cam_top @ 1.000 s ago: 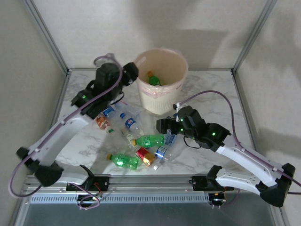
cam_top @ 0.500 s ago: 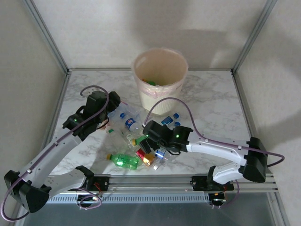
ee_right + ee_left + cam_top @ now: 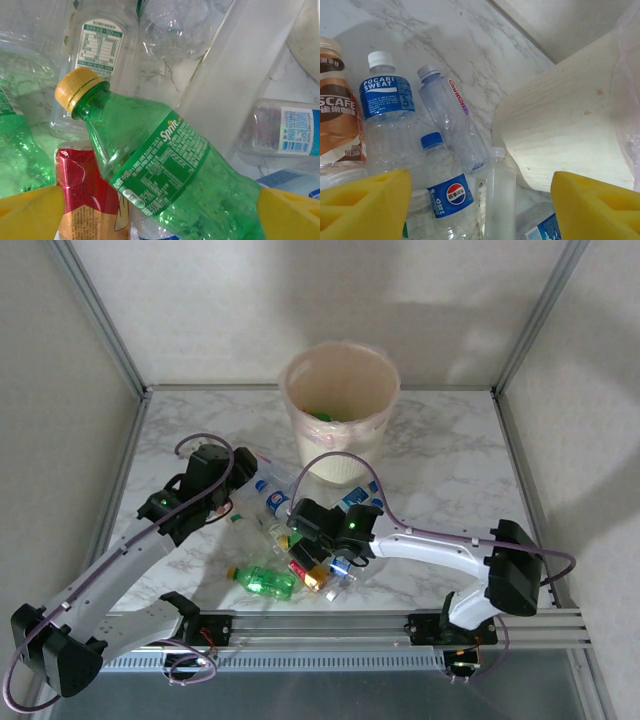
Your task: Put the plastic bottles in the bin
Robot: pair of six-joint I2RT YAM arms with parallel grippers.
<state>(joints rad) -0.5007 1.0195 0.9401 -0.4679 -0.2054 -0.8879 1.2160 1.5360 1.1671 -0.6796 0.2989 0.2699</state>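
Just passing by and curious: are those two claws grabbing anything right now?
Left gripper: open, holding nothing.
Right gripper: open, above the green Sprite bottle, not yet clamped.

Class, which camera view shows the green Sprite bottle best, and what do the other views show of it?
The right wrist view: the Sprite bottle lies close up, with its yellow cap and label readable. The top view gives at most a small, partly hidden yellow-green speck. The left wrist view looks at clear bottles by the bin.
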